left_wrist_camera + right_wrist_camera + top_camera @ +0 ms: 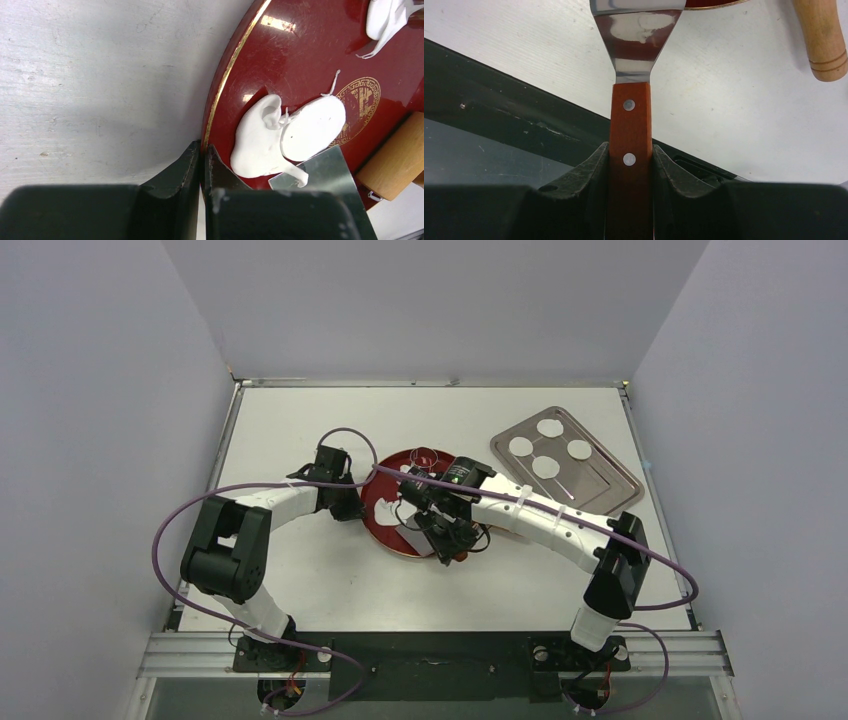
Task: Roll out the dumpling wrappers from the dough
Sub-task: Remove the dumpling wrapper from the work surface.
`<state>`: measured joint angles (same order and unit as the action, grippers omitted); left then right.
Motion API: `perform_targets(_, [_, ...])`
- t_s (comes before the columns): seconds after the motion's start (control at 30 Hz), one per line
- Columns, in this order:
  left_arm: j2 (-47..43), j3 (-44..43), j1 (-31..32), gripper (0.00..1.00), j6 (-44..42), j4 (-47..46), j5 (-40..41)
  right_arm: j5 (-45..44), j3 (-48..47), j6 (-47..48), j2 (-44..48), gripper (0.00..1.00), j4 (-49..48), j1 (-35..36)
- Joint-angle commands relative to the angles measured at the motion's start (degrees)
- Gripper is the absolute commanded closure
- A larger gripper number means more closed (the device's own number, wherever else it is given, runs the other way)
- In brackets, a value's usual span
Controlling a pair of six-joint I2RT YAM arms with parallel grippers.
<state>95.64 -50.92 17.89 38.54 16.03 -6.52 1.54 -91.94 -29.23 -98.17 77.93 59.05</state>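
On red plate [300,60] rim, left gripper [202,165] is pinching fully shut to steady it, while right gripper [630,165] is clamping scraper [630,115] handle, blade wedging under dough [257,147], likely for lifting

Four wrappers [549,427] [521,447] [579,449] [545,467] on one tray [600,485]

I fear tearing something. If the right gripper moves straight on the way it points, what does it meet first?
The right gripper holds a spatula whose blade leads. It already reaches over the red plate's rim, so it would likely meet the dough first; whether it already touches is unclear.
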Motion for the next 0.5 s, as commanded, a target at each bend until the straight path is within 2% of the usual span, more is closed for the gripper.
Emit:
perform_targets(0.0, [-0.7, 0.5, 0.5, 1.00, 1.1, 1.2, -0.5, 1.7, -1.3, -0.7, -0.5, 1.00, -4.0, 1.1])
perform_targets(0.47, [-0.5, 0.7, 0.6, 1.00, 0.8, 0.8, -0.5, 2.5, -1.5, -1.2, -2.1, 1.00, -7.0, 2.1])
